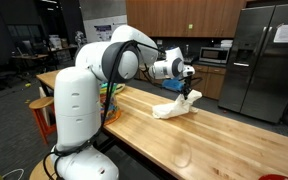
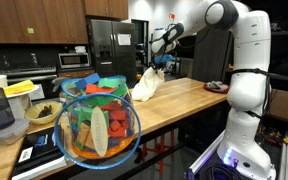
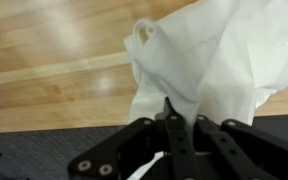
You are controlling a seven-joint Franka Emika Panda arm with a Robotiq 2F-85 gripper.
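1. Kitchen cabinets and a tall steel refrigerator are standing behind our long wooden table.
2. Our claw is gripping a crumpled white cloth tightly.
3. Its lower folds are resting on the table.

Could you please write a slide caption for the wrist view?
The hand pinches a crumpled white cloth over a wooden table.

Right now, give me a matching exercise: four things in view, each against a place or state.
1 white crumpled cloth
2 black tool
3 clear bowl of colourful items
4 tall steel refrigerator

A shut on the cloth
B background, past the table
C on the wooden table, pinched at its top
D foreground of an exterior view

Pairs: 1-C, 2-A, 3-D, 4-B
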